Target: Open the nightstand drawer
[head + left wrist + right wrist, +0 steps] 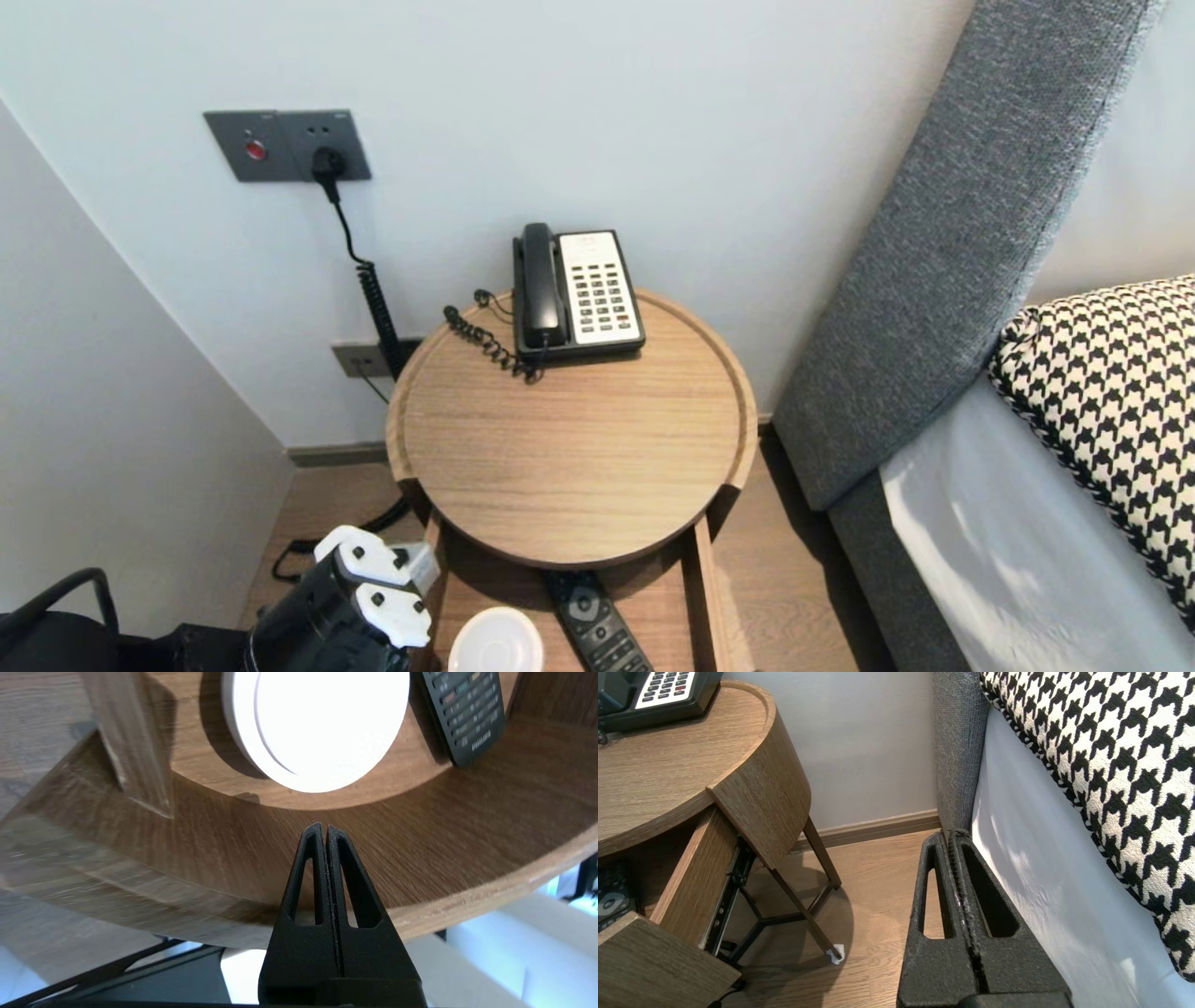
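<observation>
A round wooden side table (569,439) carries a black and white phone (579,294) at its back edge. The drawer (495,579) under the top stands pulled out. Inside it lie a white round disc (497,642) and a black remote (597,625). My left arm (364,597) is low at the drawer's left front corner. In the left wrist view my left gripper (324,828) is shut and empty, its tips over the drawer's curved front panel (444,858), short of the disc (322,723) and the remote (467,714). My right gripper (951,833) is shut and empty, parked above the floor beside the bed.
A grey padded headboard (962,243) and a bed with a houndstooth pillow (1111,392) fill the right side. A plug sits in the wall socket (327,163), and its coiled cable (378,308) runs down behind the table. A wall closes in on the left.
</observation>
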